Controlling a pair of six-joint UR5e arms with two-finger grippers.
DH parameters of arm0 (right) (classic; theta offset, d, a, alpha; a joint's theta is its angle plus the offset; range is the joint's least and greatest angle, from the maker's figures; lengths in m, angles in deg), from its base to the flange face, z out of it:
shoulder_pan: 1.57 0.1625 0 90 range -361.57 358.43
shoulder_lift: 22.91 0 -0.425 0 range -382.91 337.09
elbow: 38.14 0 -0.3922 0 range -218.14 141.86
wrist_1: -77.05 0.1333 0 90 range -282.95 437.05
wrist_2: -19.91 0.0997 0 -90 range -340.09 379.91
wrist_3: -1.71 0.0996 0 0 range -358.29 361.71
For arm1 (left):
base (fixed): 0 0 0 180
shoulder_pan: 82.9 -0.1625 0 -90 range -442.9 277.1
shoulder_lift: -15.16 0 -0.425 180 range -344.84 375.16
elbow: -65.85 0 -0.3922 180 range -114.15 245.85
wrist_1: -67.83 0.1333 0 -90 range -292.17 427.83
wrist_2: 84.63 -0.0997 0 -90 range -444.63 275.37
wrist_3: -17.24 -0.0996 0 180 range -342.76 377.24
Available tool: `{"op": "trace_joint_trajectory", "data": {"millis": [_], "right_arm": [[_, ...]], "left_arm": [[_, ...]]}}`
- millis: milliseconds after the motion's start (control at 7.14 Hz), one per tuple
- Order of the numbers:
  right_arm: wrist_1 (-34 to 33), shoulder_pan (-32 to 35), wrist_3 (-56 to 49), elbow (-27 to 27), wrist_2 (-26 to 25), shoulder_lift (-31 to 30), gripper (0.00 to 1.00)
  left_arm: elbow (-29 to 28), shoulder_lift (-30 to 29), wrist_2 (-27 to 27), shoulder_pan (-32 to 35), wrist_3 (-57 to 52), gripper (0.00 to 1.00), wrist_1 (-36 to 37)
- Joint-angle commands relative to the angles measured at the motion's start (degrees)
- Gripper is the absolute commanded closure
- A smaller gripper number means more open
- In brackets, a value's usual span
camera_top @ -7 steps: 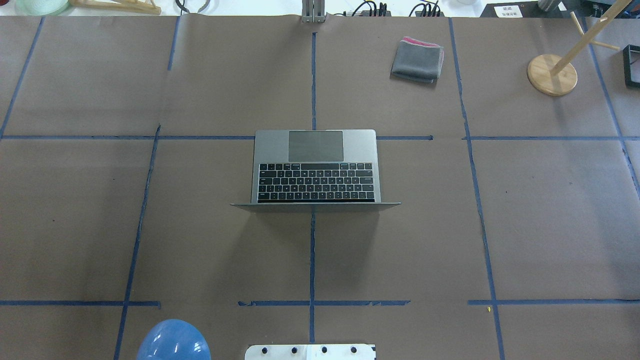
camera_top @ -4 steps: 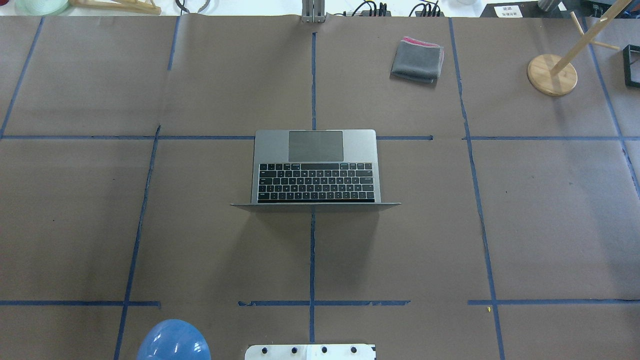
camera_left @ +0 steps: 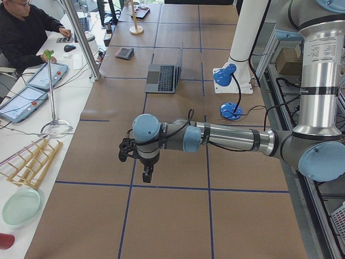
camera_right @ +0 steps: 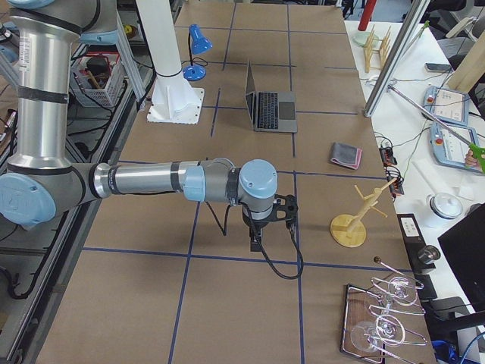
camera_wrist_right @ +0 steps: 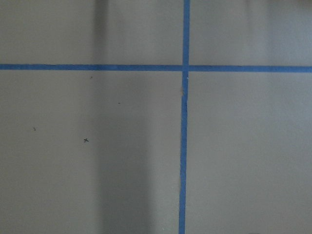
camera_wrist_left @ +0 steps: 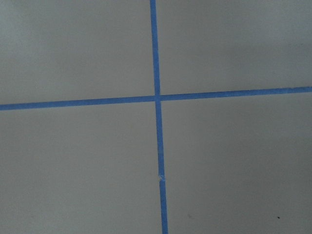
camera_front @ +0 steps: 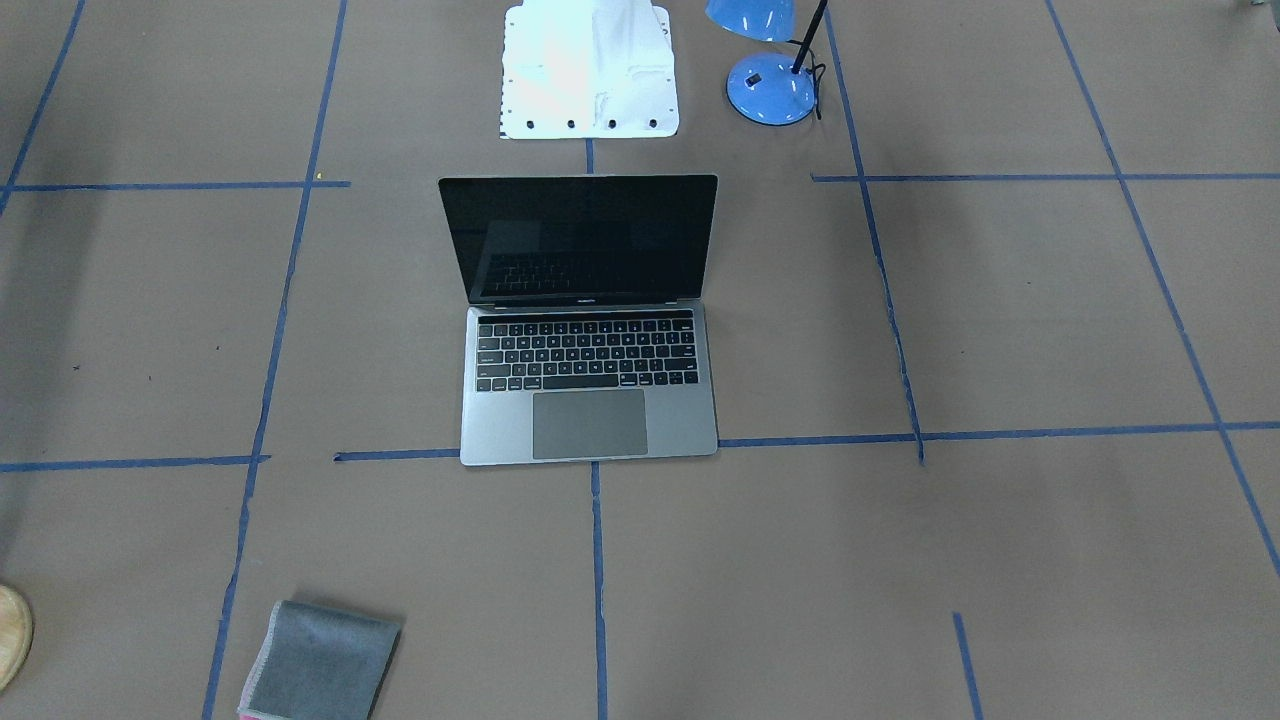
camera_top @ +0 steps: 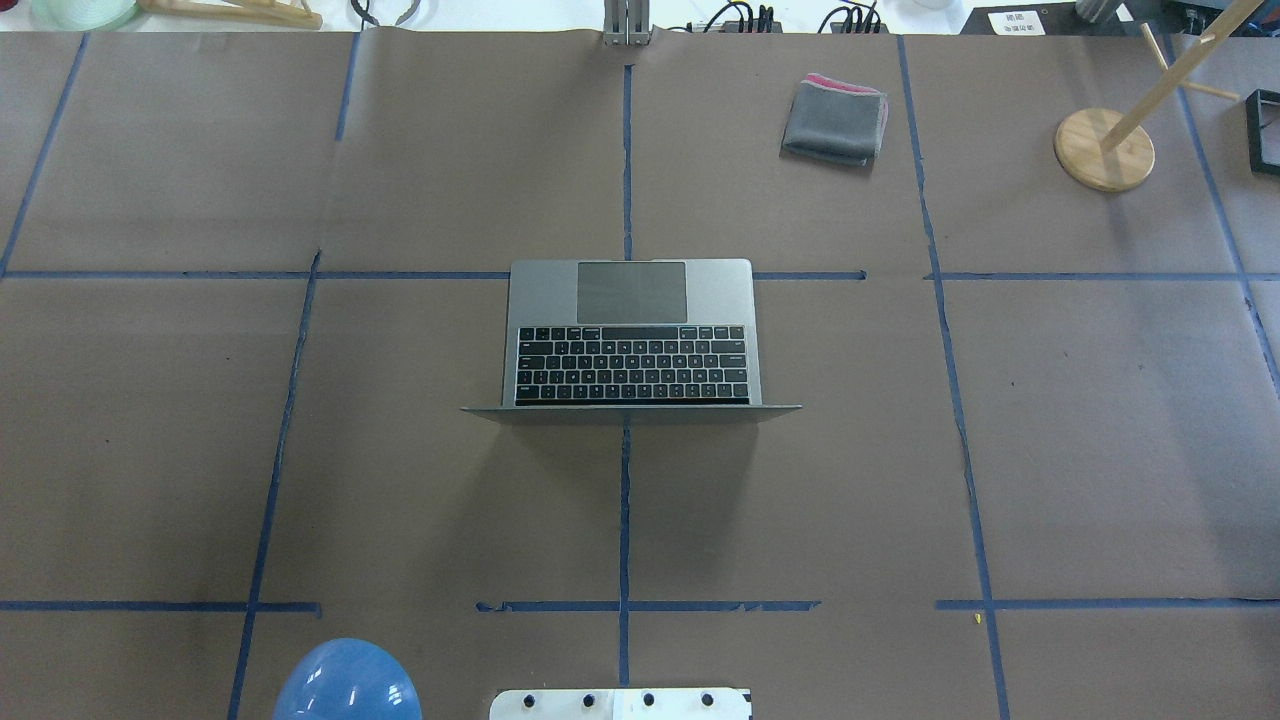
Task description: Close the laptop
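The space-grey laptop [camera_top: 630,300] stands open at the middle of the table, its lid upright and its dark screen [camera_front: 580,240] facing away from the robot. It also shows in the left side view [camera_left: 163,77] and the right side view [camera_right: 273,111]. My left gripper [camera_left: 146,175] hangs over the table far to the laptop's left, and my right gripper [camera_right: 256,244] far to its right. Both show only in the side views, so I cannot tell whether they are open or shut. Both wrist views show only brown paper and blue tape.
A folded grey cloth with a pink edge [camera_top: 835,120] lies at the far right. A wooden stand [camera_top: 1104,150] is further right. A blue lamp [camera_front: 770,85] stands by the white robot base [camera_front: 588,70]. An operator [camera_left: 27,32] sits at the far side.
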Motion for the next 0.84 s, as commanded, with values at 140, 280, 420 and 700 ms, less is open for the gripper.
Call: {"op": "trace_joint_trajectory", "data": {"millis": [140, 280, 420, 700], "right_arm": [[0.0, -0.3, 0.5, 8.7, 6.4, 0.0, 0.0], [0.4, -2.4, 5.7, 9.5, 8.2, 0.8, 0.0], [0.6, -6.3, 18.2, 11.4, 8.6, 4.0, 0.0], [5.1, -14.7, 37.5, 17.3, 8.5, 7.2, 0.0]], "left_arm": [[11.3, -0.9, 4.1, -5.6, 11.7, 0.0, -0.3], [16.6, -3.1, 3.6, -12.5, 24.3, 0.0, 0.0], [19.9, -6.1, 3.6, -17.8, 35.8, 0.0, 0.0], [22.5, -16.7, 3.5, -27.4, 60.0, 0.01, 0.0]]}}
